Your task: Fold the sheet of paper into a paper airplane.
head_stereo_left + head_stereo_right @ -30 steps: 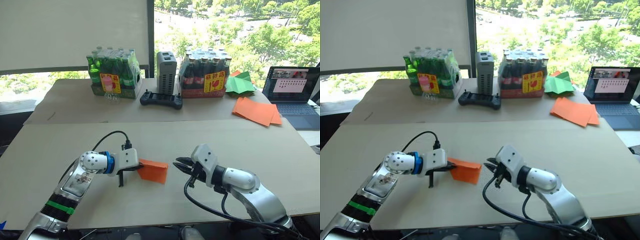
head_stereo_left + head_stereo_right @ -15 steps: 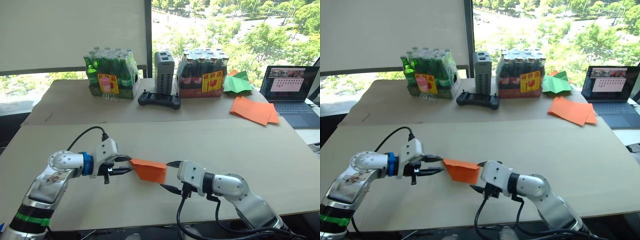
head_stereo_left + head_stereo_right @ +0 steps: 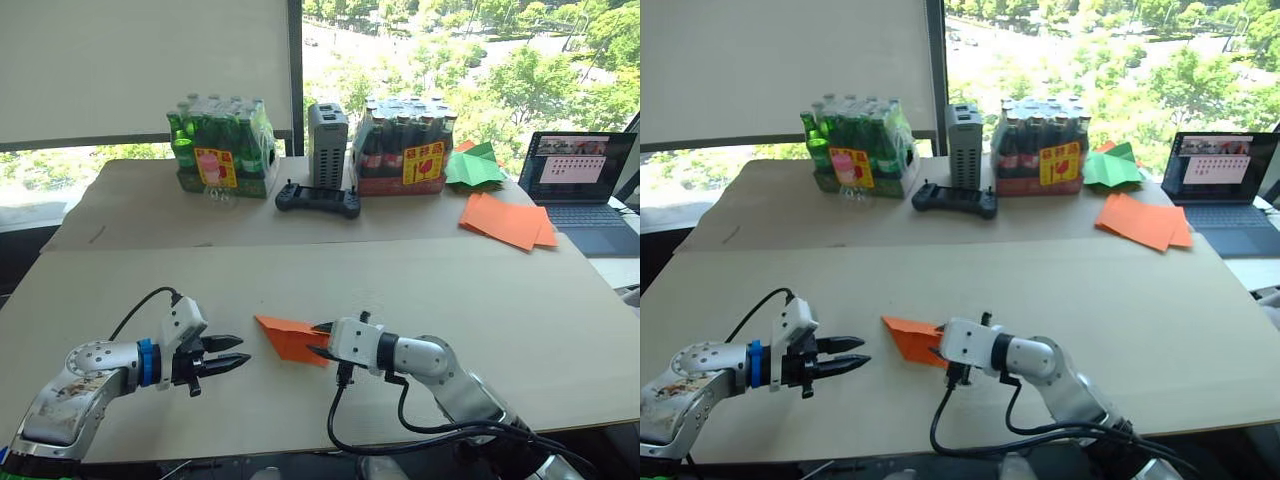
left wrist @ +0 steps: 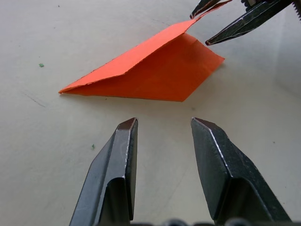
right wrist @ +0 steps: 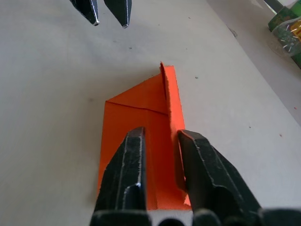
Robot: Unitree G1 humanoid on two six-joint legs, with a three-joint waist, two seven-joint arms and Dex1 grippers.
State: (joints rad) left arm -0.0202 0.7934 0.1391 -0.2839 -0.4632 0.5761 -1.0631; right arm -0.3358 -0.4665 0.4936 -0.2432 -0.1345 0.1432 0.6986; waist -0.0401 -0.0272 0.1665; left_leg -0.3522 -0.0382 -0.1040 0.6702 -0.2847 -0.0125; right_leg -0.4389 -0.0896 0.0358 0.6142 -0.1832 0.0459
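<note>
The paper airplane point(image 3: 290, 338) is lying as a folded orange wedge on the near table point(image 3: 520, 300), a little toward the near edge and about midway between the left and right edges. Its pointed tip is facing the robot's left and its wide end is facing right, so its long axis is running roughly along the near edge, with an upper flap standing slightly off the surface.

The right gripper point(image 3: 320, 341) is reaching in from the wide end, with its two black fingers point(image 5: 123, 179) standing only narrowly apart. The raised flap seems to be passing between them, but whether they are actually pinching it is hard to judge. This arm is clearly the nearer one, touching or all but touching the paper.

The left gripper point(image 3: 232, 354) is hovering just off the pointed tip, empty, its fingers point(image 4: 117, 165) moderately spread and aimed at the wedge along that same axis. A strip of bare table is separating them from the paper.

The next crease probably depends on the right gripper pinning the wide end while the left one closes in on the tip.

Along the far edge of the far table point(image 3: 130, 215) are sitting two shrink-wrapped packs of bottles point(image 3: 222, 147), a grey box point(image 3: 330, 130), a black controller point(image 3: 317, 199), a green paper shape point(image 3: 477, 168), a pile of orange sheets point(image 3: 508, 221) and a laptop point(image 3: 581, 178).
</note>
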